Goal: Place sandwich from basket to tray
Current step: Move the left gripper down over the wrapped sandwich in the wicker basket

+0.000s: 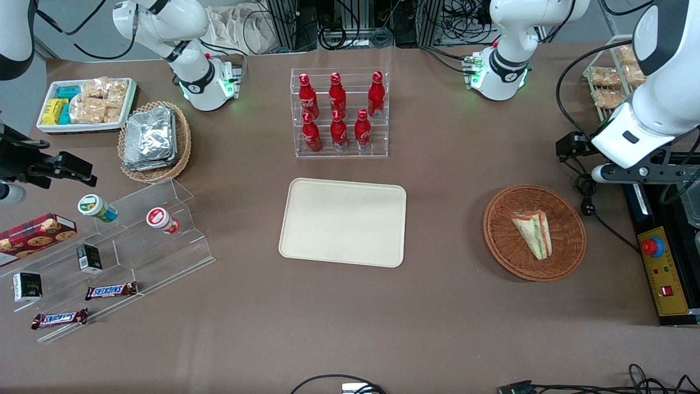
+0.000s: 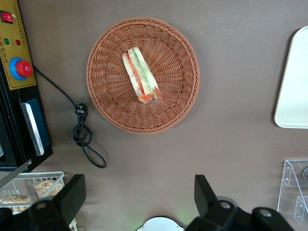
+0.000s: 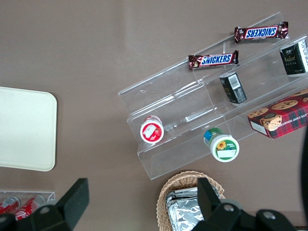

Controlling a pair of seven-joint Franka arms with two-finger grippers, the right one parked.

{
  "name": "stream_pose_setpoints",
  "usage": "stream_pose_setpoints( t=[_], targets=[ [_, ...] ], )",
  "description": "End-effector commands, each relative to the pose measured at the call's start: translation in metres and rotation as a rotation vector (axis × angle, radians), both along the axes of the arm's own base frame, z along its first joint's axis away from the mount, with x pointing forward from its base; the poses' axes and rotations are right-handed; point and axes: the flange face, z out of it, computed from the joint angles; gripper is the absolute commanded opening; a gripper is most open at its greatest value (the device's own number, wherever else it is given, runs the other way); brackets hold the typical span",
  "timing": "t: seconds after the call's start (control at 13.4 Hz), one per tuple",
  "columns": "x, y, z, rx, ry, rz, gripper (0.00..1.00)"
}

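Observation:
The sandwich (image 1: 533, 232) (image 2: 141, 76), a pale wedge with green and orange-red stripes, lies in the round reddish-brown basket (image 1: 495, 235) (image 2: 106, 91) toward the working arm's end of the table. The cream tray (image 1: 343, 221) (image 2: 294, 82) rests flat in the middle of the table with nothing on it. My gripper (image 2: 138, 195) hangs high above the bare table beside the basket, farther from the front camera than it. It is open wide, with nothing between its black fingers (image 2: 72, 197).
A black cable with a plug (image 2: 82, 130) lies beside the basket, next to a yellow control box (image 1: 659, 268). A rack of red bottles (image 1: 340, 112) stands farther back than the tray. An acrylic snack shelf (image 1: 136, 241) and a foil-packet basket (image 1: 153, 139) sit toward the parked arm's end.

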Motion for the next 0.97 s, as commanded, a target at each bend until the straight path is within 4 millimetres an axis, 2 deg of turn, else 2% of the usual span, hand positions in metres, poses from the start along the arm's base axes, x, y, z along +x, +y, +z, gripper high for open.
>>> stream_pose_setpoints(
  t=[0.0,0.67,0.75,0.89],
  targets=[
    [-0.004,0.001,0.008,-0.013,0.005,-0.002,1.0],
    [0.0,0.003,0.007,-0.012,-0.003,-0.001,1.0],
    [0.002,0.005,0.004,-0.011,0.0,0.003,1.0],
    [0.012,0.02,-0.008,-0.015,-0.003,0.035,1.0]
  ],
)
